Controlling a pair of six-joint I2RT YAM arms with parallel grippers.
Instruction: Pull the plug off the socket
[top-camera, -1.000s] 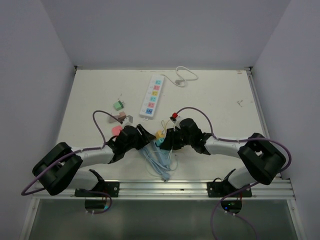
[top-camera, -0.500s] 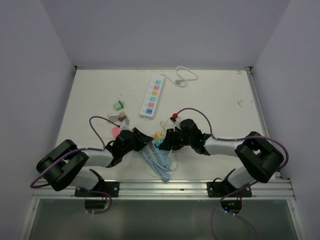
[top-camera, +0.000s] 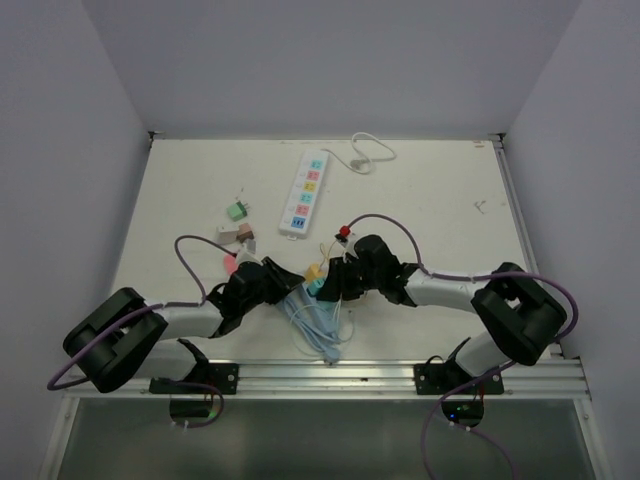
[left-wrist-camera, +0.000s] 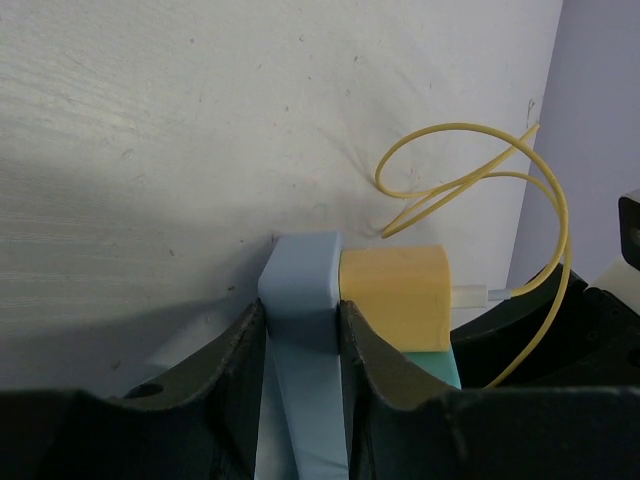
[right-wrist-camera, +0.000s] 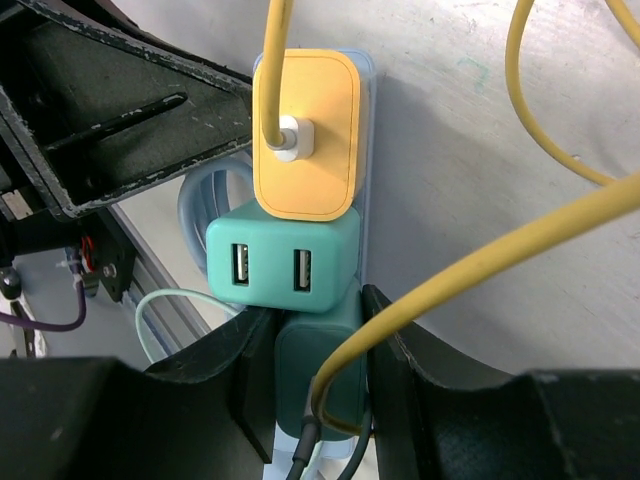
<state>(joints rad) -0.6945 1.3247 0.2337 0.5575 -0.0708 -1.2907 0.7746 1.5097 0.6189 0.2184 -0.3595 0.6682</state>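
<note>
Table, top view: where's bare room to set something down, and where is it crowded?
Bare: the table right of the white power strip; far-left corner beyond the green adapter. Crowded: near centre, around left gripper, right gripper and blue cable coil.

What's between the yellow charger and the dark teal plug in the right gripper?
A light teal two-port adapter on the same blue strip, in the right wrist view.

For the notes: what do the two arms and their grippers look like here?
The left arm and right arm both have white link tubes between bulky black joint housings. A purple cable loops along each one, outside the casing. The left gripper and right gripper have matte black, wedge-shaped fingers with scuffed edges. No markings are legible.
</note>
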